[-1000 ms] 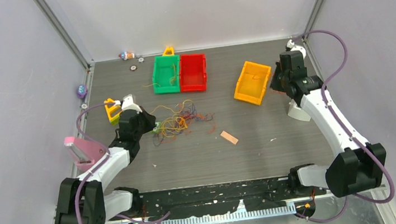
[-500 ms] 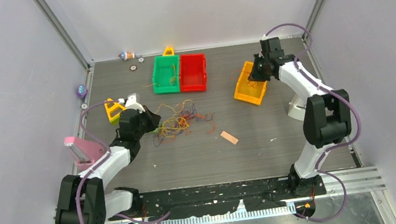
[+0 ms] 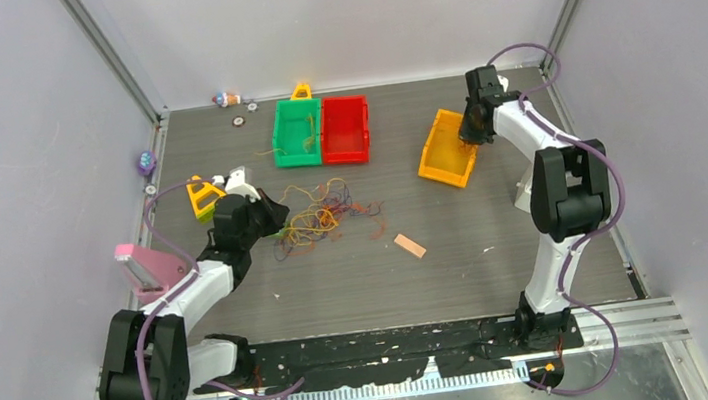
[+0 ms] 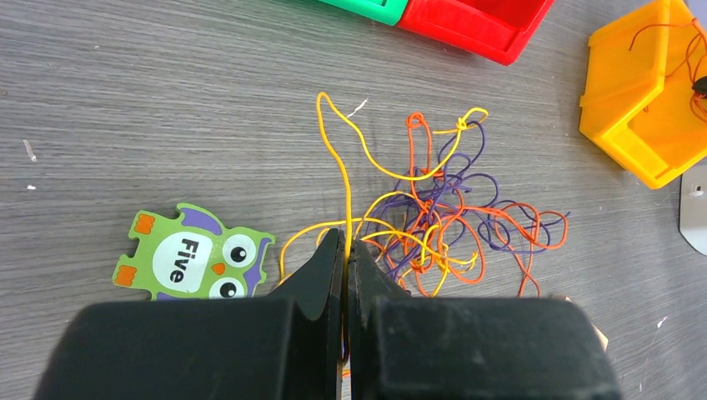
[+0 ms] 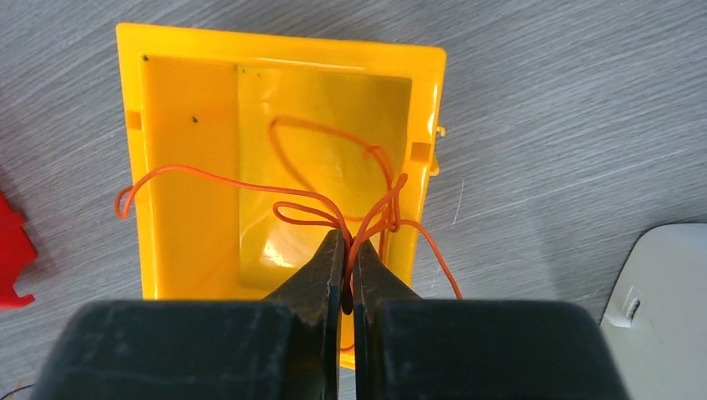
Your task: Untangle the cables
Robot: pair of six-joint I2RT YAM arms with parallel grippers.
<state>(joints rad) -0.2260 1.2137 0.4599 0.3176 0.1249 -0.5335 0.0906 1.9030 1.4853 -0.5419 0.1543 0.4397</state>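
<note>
Pale lilac walls, grey woodgrain tabletop

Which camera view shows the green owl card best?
Left wrist view: the owl card lies whole there, "Five" readable. The top view shows only a green speck beside the left hand; the right wrist view misses it.

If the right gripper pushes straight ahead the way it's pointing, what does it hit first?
Probably the floor of the yellow bin: the right gripper, shut on an orange cable, points into it. The gap between them is unclear.
</note>
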